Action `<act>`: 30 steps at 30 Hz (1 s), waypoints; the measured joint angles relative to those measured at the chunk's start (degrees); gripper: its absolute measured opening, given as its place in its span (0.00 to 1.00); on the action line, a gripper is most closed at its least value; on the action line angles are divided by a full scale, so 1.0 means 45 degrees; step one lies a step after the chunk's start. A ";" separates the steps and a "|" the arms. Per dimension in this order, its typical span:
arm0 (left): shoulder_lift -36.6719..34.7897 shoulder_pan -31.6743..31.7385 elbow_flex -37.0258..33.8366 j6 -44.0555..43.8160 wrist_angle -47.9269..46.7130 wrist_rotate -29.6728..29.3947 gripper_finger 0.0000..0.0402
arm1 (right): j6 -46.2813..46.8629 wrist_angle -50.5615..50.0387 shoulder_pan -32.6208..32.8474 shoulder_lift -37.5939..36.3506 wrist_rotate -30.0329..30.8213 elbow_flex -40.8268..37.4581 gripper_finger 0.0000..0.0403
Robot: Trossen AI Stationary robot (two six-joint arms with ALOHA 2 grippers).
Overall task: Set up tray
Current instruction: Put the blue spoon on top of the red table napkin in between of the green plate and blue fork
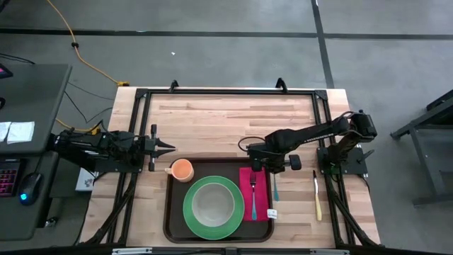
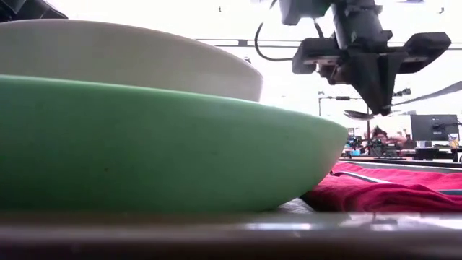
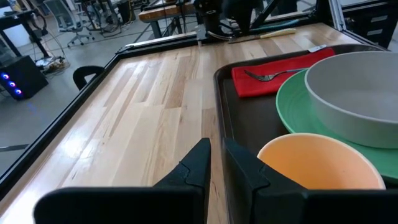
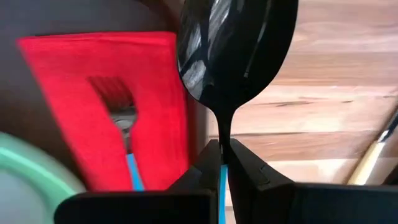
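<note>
The dark brown tray [image 1: 172,209] lies at the table's near edge. On it are a green plate [image 1: 191,212] holding a grey bowl [image 1: 212,204], an orange cup [image 1: 182,170] at the far left corner, and a red napkin [image 1: 258,185] with a fork [image 4: 121,121] on top. My right gripper [image 1: 272,168] hovers over the tray's right rim, shut on a spoon [image 4: 236,50] with a black bowl and blue handle. My left gripper [image 1: 172,147] waits slightly open, just beyond the cup at the tray's far left. My right gripper [image 4: 222,146] pinches the spoon between its two fingers where the black neck [image 4: 222,127] meets the blue handle [image 4: 222,180]. The fingers come from above, pointing down, and the spoon's bowl sticks out past their tips. The spoon is lifted clear, above the napkin's right edge.
A yellow-handled knife [image 1: 317,197] lies on the bare wood right of the tray. The far half of the table [image 1: 233,117] is open wood inside a black frame. Beyond the table's left edge stand a desk with a keyboard and mouse.
</note>
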 joint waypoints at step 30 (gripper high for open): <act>-0.0002 0.0000 0.0000 0.0000 -0.0240 -0.0078 0.18 | 0.1614 0.4029 0.0622 0.0777 -0.0218 0.0887 0.00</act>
